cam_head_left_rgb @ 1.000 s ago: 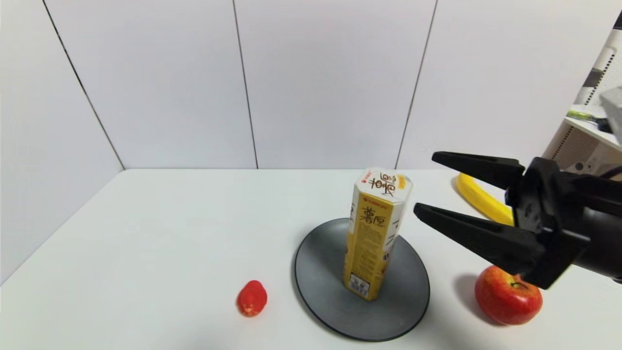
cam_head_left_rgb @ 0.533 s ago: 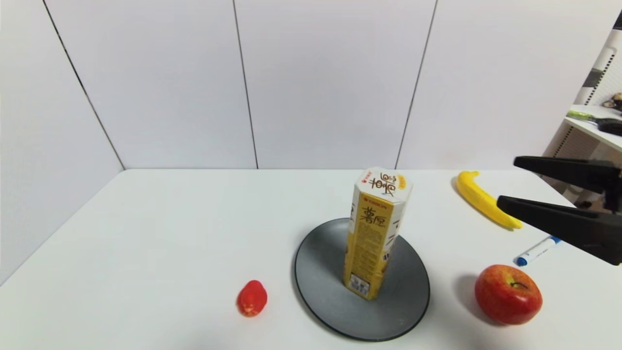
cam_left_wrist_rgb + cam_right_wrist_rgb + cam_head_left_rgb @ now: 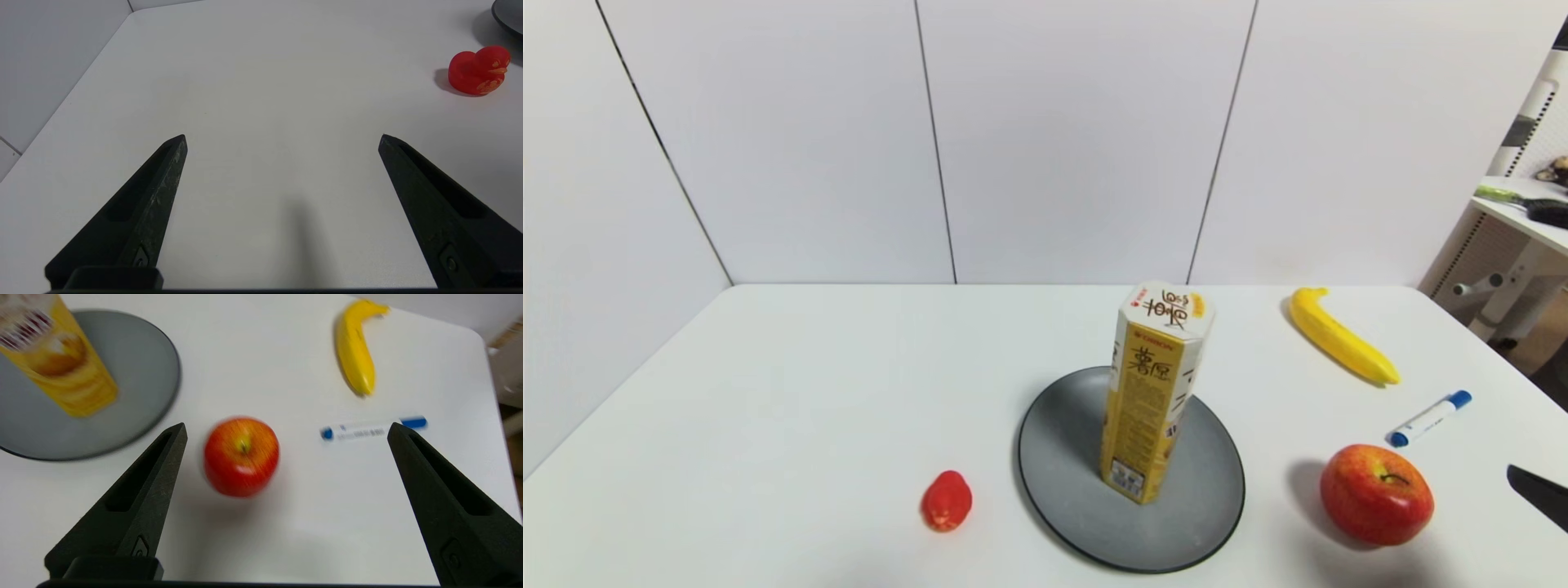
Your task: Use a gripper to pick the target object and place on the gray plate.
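Pulled back off the right edge, right pincer (image 3: 286, 428) hangs spread and empty; left pincer (image 3: 282, 139) idles spread. Carton (image 3: 1153, 392) stands upright on plate (image 3: 1062, 482); tall, a bump could topple it.

White desk (image 3: 809, 392), set against pale wall panels. Lying directly on it: gray plate (image 3: 1062, 457) near the front middle, small red duck toy (image 3: 946, 500) just beside the plate's left, red apple (image 3: 1376, 494) to its right. Farther right and back, blue-capped marker (image 3: 1429, 419) and yellow banana (image 3: 1339, 335), apart from each other.
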Available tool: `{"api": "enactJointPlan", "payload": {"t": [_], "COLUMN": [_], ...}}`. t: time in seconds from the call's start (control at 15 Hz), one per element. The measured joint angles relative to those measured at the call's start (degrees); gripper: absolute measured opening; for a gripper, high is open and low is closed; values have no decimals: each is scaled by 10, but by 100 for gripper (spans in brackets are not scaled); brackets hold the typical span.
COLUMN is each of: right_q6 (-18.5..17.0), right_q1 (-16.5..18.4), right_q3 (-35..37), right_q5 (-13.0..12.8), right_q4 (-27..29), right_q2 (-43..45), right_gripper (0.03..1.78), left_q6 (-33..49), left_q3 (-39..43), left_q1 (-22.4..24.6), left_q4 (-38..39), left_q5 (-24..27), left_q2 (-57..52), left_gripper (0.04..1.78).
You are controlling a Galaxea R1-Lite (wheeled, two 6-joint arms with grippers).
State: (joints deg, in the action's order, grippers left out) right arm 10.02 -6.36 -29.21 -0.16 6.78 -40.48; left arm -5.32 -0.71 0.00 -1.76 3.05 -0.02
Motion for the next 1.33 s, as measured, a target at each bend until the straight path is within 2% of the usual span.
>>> {"api": "enactJointPlan", "payload": {"t": [0.2,0.53,0.73,0.93,1.33], "right_q6": [3,-3,-34,-67,-68], "right_q1": [37,55,61,63,63], "right_q3": [112,239,264,277,279], "right_q5": [4,11,11,9,8], "right_q4": [1,-3,-15,-37,-35], "right_q2": [99,276,362,393,405], "right_gripper": [169,169,169,169,169], "left_q6": [0,0,0,0,0], "left_q3": [0,0,0,0,0], "left_q1": [0,0,0,0,0], "left_q4": [0,0,0,0,0], "left_q5": [0,0,0,0,0], "left_q2": [0,0,0,0,0], "left_gripper": [169,169,169,169,169]}}
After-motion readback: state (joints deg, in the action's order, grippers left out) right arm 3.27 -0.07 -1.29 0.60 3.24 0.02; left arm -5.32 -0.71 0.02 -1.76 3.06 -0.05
